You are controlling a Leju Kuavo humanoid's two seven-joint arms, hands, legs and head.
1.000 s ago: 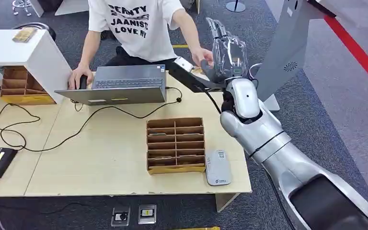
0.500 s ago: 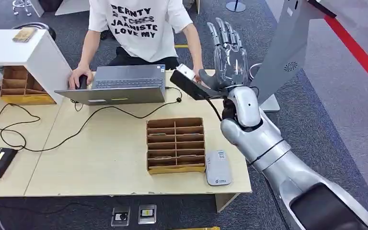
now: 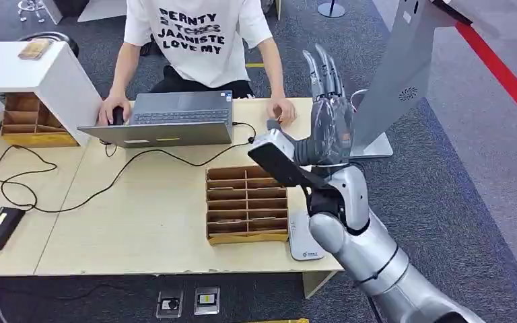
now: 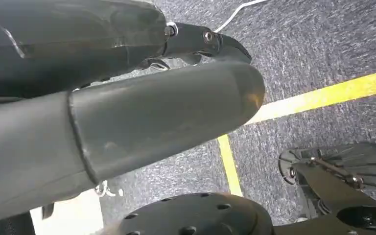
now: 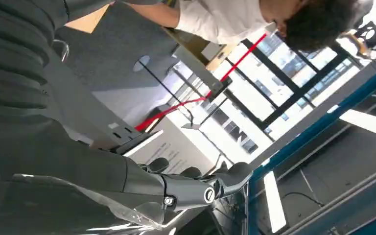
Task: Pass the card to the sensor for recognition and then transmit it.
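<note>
R hand (image 3: 328,124) is raised in the centre-right of the head view, palm side w/ fingers straight and spread, pointing toward the top of the frame; nothing is between them, so it's empty and unclasped. The card can't be made out in any view. The person's hand (image 3: 283,110) rests on the table (image 3: 141,215) just left of and slightly above the R hand's palm, apart from it; can't tell if anything's under it. The grey sensor (image 3: 301,235) lies flat on the table at lower centre, directly below the R hand, its right part covered by the forearm. The brown slotted tray (image 3: 247,237) is just beside the sensor, to its left. L hand (image 4: 127,122) hangs over carpet w/ a yellow line; it's open and empty.
</note>
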